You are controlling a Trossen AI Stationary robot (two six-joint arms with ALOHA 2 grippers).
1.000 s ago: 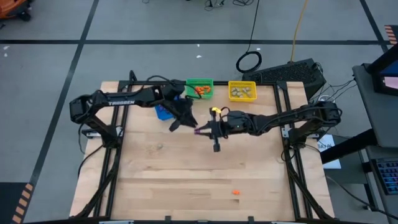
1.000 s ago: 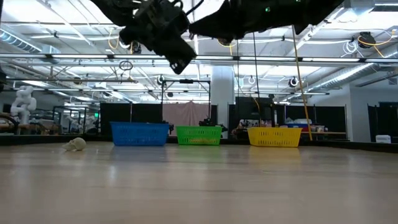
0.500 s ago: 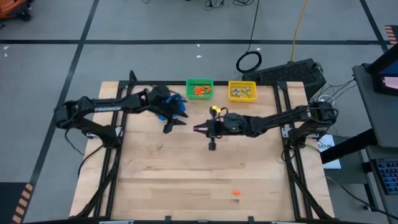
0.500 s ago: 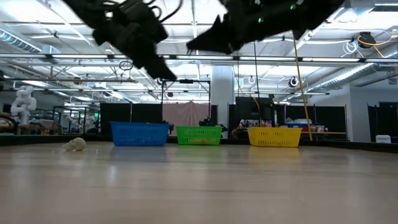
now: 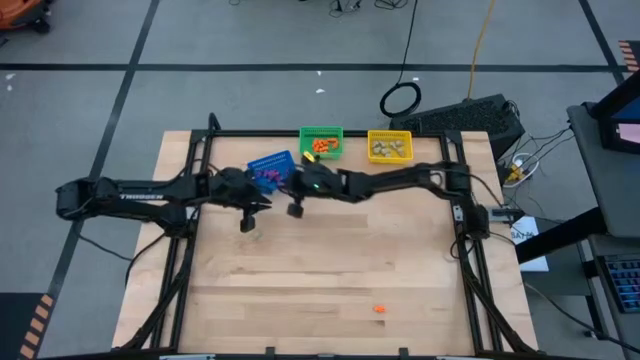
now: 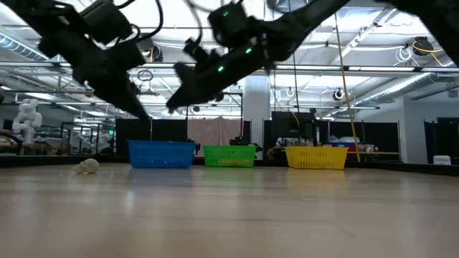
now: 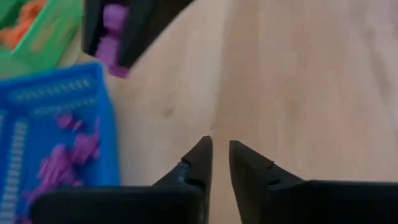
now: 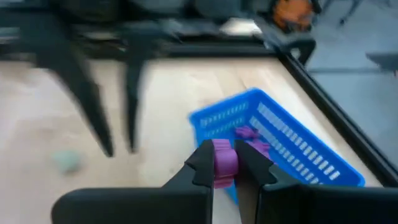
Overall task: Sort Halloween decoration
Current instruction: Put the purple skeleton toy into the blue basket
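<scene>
Right gripper (image 8: 225, 163) pinches a purple trinket (image 8: 224, 158) between its fingertips, jaws pressed onto it. Just ahead of and below the tips sits the blue bin (image 8: 292, 146), already holding several purple pieces (image 8: 247, 134).

Left gripper (image 7: 220, 158) hangs over bare tabletop (image 7: 298, 74), nothing between its fingers; they stand a narrow gap apart. Blue bin lies off to its side, the right gripper with its purple load just beyond its tips.

Sorted so far, by the high view: orange pieces in the green bin (image 5: 321, 143), pale pieces in the yellow bin (image 5: 389, 146), purple ones in the blue bin (image 5: 270, 170).

Left to do, as judged: drop the held purple piece into blue. An orange trinket (image 5: 379, 309) lies loose well in front of both grippers, near the table's front edge. A pale trinket (image 6: 87, 166) rests on the wood close under the left gripper. Both unsorted. Task looks mostly done, a few strays remaining.
</scene>
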